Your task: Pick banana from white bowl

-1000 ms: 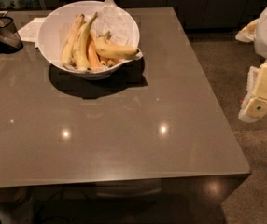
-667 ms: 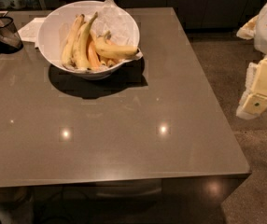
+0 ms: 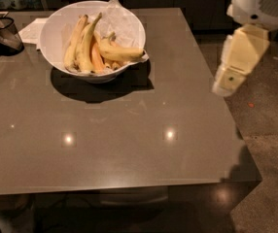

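Observation:
The white bowl (image 3: pixel 52 27), lined with crinkled white paper, stands at the table's back left and holds several bananas. The banana (image 3: pixel 123 53), short, plump and curved with a greenish stem, lies across the bowl's right side on top of the longer pale and orange-tinted ones. My gripper (image 3: pixel 225 83) is the cream-coloured end of the arm hanging at the right, over the table's right edge. It is well to the right of the bowl, a little nearer the front, and holds nothing that shows.
A dark container (image 3: pixel 3 33) and a white paper (image 3: pixel 31 30) sit at the table's back left, beside the bowl. The brown table (image 3: pixel 129 144) ends at the right and front edges, with bare floor (image 3: pixel 270 144) beyond.
The arm with the gripper has moved left and up, from beside the table to over its right edge. The bowl and bananas have not moved.

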`<state>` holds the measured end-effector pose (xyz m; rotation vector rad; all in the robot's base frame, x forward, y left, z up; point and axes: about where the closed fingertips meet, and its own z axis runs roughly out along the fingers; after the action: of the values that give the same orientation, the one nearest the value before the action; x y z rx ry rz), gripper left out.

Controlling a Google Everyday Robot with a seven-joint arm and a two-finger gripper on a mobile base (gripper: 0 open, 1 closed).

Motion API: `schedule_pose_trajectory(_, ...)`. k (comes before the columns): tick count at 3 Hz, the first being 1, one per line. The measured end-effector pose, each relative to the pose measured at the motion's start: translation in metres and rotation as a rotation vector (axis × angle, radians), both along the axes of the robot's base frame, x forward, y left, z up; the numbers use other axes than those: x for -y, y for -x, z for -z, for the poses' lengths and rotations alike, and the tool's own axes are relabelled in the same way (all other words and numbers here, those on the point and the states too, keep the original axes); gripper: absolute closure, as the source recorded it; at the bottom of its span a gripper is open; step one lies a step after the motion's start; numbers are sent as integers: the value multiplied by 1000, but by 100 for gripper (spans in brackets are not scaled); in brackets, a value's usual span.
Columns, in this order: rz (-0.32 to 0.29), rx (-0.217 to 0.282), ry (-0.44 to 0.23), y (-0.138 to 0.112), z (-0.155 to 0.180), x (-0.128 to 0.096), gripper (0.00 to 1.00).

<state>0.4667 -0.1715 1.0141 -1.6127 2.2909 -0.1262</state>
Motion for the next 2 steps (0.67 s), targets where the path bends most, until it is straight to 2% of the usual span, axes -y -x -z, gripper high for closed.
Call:
schedule_pose_trajectory(1,-37,11,11,-10,-9,-25,0)
schedule_pose_trajectory(2,-39,32,2,-13,-12,-28,0)
